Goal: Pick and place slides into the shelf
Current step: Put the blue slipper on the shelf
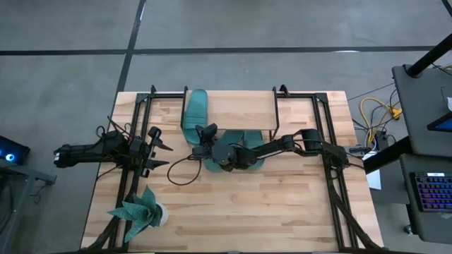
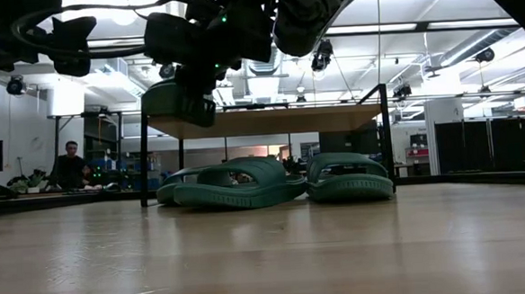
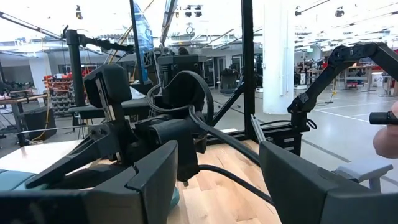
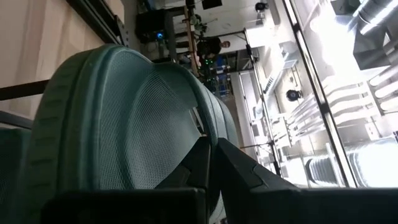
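One teal slide (image 1: 195, 111) is up at the left end of the shelf's wood top (image 1: 240, 106), with my right gripper (image 1: 205, 134) shut on it. In the low view this slide (image 2: 179, 102) hangs level with the plank (image 2: 270, 121); whether it rests on the plank I cannot tell. Other slides (image 2: 237, 184) (image 2: 350, 177) lie sole down on the table under the shelf. My left gripper (image 1: 166, 148) waits open by the table's left side, well clear of the slides. My right gripper holds the slide by its near end (image 4: 186, 134), pinched between the two fingers (image 4: 224, 165), which come level from the table's near right. The fingers hide the exact spot. The slide is lifted clear of the table and stretches away toward the far edge.
A teal leafy plant in a white pot (image 1: 141, 212) stands at the near left corner. Black frame rails (image 1: 131, 141) (image 1: 332, 141) run along both sides of the table. A dark cable (image 1: 180, 173) loops on the wood near the middle. Bare wood fills the near half.
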You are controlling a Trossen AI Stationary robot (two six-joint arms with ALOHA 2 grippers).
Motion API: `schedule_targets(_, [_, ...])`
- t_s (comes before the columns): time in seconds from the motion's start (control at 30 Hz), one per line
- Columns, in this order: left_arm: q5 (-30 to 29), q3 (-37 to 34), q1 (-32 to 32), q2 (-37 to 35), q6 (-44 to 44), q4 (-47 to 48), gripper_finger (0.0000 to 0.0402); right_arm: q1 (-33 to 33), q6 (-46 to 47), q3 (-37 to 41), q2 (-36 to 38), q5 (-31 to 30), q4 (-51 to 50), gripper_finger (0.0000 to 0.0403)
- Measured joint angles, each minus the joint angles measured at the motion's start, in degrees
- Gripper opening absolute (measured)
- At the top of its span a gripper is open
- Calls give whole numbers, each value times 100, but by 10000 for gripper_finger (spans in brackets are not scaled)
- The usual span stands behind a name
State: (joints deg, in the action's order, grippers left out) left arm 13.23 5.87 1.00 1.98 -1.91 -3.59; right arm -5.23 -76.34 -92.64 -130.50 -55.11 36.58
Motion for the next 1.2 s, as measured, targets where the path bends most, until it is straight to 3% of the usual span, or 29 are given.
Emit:
schedule_targets(0.47, [0,-8,0,2,1,2,211,37,123,7,57,-13,-124,18])
schedule_targets(1.07, [0,-28,2,0,2,2,211,-16,610,15,296,-66,-379,115])
schedule_targets(1.2, [2,-28,2,2,2,2,211,-35,1075,15,473,-88,-875,127])
